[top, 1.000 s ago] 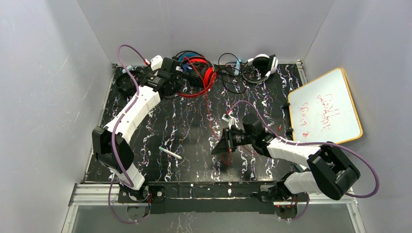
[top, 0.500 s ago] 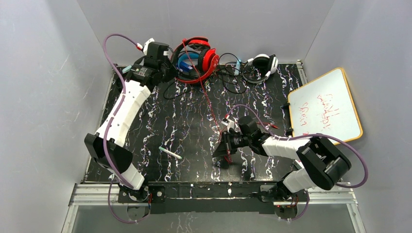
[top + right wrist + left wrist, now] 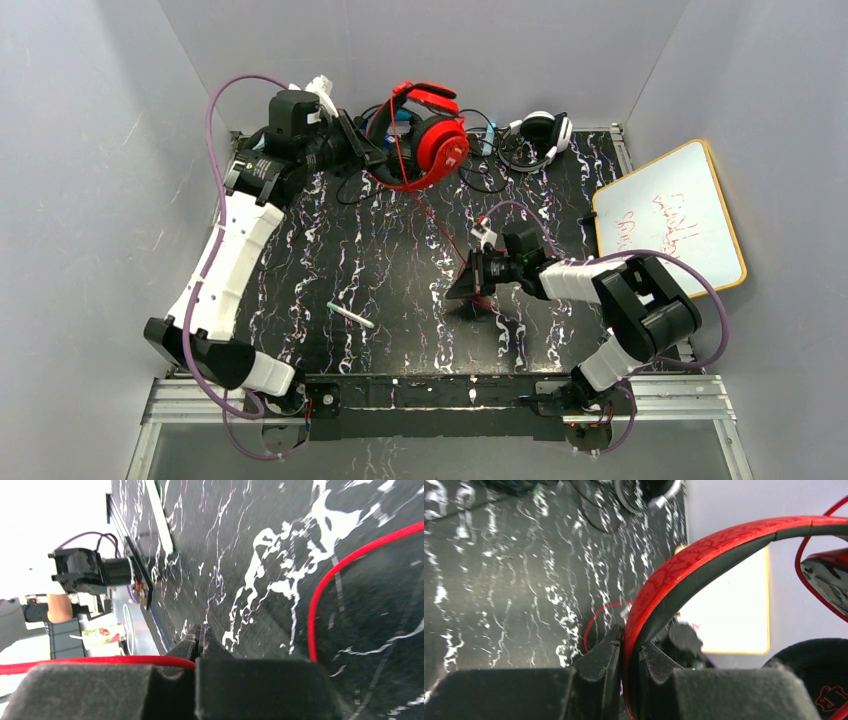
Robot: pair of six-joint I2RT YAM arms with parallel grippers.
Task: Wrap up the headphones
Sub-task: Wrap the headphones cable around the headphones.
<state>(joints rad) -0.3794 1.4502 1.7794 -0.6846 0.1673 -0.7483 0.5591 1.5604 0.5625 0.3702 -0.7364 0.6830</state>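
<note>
The glossy red headphones (image 3: 437, 142) hang in the air at the back of the table. My left gripper (image 3: 374, 152) is shut on their headband (image 3: 704, 560), which runs between the jaws at the left gripper (image 3: 630, 650). One red ear cup (image 3: 830, 577) shows at the right edge of the left wrist view. Their thin red cable (image 3: 428, 215) slants down to my right gripper (image 3: 460, 291), low over the table. In the right wrist view the right gripper (image 3: 200, 635) is shut on the red cable (image 3: 100, 660), and a slack loop (image 3: 320, 595) lies on the tabletop beyond.
A white and black headset (image 3: 541, 131) and tangled black cables (image 3: 470, 165) lie at the back right. A whiteboard (image 3: 668, 220) leans at the table's right edge. A pen (image 3: 350, 315) lies front centre on the black marbled table (image 3: 300, 260). Grey walls enclose three sides.
My left arm has lifted the red headphones off the table and swung them up and to the right. The right gripper has shifted slightly back and right, still pinching the cable.
</note>
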